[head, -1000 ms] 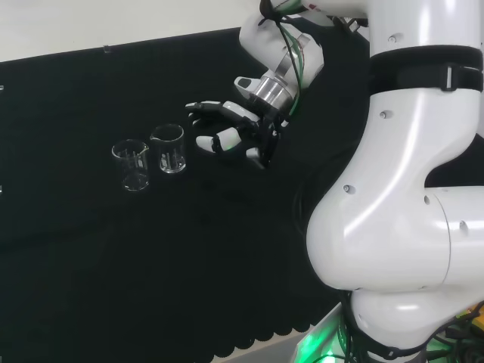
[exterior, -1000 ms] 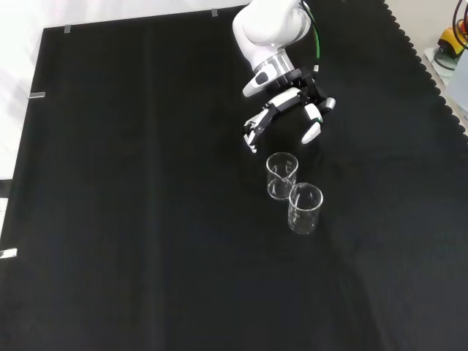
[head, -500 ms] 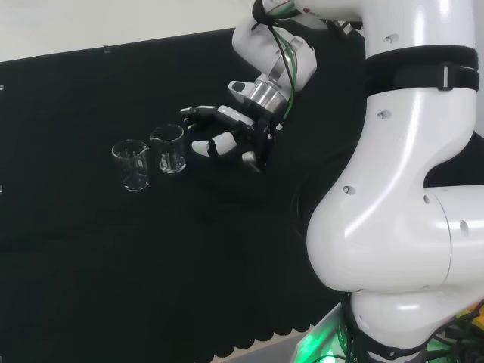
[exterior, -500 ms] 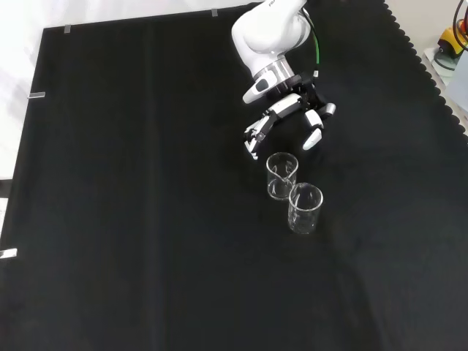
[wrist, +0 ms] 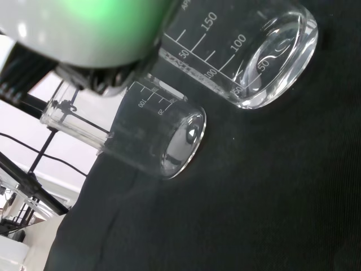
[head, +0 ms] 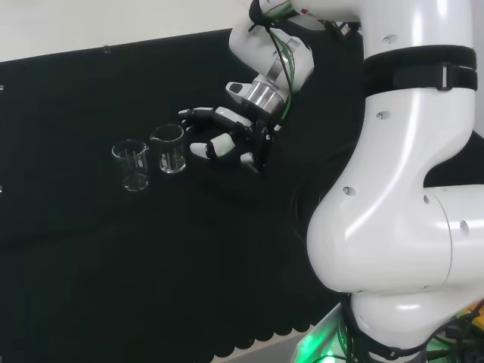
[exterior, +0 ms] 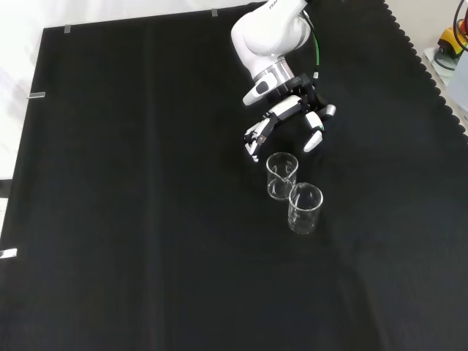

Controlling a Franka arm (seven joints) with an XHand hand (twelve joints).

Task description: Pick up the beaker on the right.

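On the black cloth (exterior: 131, 219), near the middle of the bench: two clear glass beakers, both upright, both apparently empty, standing just beside each other; whether their walls touch cannot be told.

Hard to make out: the beakers' walls nearly vanish against the cloth in the head and front views; rims and bases catch the light, the rest is faint. In the wrist view the nearer beaker's rim is cut off by the picture's edge and a blurred white and green part of the hand covers the upper area.

Item 1, right beaker (head: 169, 148) (exterior: 281, 175) (wrist: 248, 51): right of the pair in the head view, the higher one in the front view. Cylindrical, flat thick base, white graduation marks on the wall, open top.

Item 2, left beaker (head: 131, 165) (exterior: 305, 208) (wrist: 152, 135): same form, same markings, farther from the hand.

Item 3, hand (head: 227, 136) (exterior: 289, 117): black and white, fingers spread and gently bent, holding nothing. It hovers just beside the right beaker, fingertips pointed toward it, not touching it.

Item 4, arm (head: 401, 189): white links at the head view's right.
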